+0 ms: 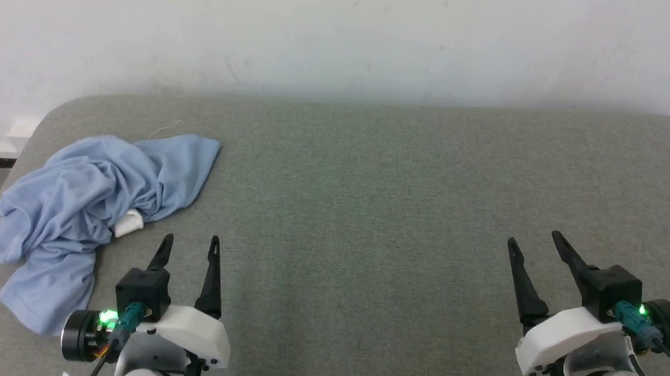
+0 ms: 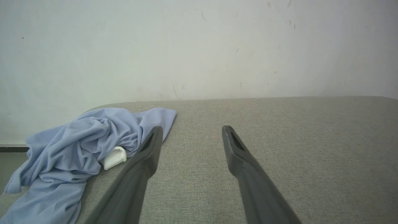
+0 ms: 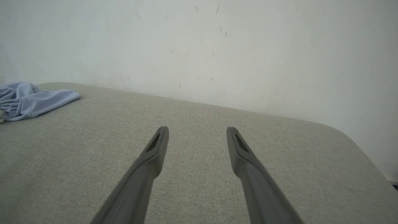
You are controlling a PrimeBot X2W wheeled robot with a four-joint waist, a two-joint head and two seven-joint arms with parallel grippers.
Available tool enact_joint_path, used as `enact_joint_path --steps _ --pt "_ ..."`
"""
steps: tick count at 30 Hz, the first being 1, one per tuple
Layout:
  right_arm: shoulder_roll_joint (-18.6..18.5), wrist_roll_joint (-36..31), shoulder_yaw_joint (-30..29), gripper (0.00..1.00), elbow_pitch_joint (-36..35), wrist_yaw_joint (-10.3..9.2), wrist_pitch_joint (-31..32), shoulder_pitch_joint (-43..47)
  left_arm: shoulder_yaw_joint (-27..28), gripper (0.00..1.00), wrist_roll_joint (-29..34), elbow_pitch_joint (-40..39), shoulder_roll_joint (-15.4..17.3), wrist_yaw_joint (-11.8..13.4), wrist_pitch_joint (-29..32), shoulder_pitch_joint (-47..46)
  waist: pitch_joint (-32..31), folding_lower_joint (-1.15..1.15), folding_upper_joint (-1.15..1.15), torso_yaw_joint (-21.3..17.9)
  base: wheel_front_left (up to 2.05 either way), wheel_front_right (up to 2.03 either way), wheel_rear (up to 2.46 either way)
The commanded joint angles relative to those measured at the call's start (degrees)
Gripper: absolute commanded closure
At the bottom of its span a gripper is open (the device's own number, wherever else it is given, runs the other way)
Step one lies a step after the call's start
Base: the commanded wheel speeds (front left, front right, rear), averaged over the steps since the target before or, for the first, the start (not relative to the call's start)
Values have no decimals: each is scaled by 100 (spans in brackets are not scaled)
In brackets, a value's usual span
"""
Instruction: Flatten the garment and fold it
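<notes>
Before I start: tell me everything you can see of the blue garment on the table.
The garment is light blue, soft-looking fabric, crumpled into a wrinkled heap and not yet flattened. A small white part, perhaps the collar, pokes out on its near side. It lies on the grey fabric-covered table near its left edge; nothing else touches it.

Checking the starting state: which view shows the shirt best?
Head view: the whole crumpled shirt lies in sight from above. Left wrist view shows it side-on, cut at the edge; right wrist view shows a far part.
</notes>
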Motion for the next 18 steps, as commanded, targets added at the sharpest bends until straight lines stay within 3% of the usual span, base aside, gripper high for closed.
enact_joint_path --steps 1,18 --pt "4 32 4 0 25 -1 -64 -35 -22 0 -71 42 12 66 -70 -49 -4 0 0 85 0 0 0" --pt "8 107 114 0 125 -3 -205 -106 4 0 -230 35 53 254 -261 3 -3 0 0 683 0 0 0"
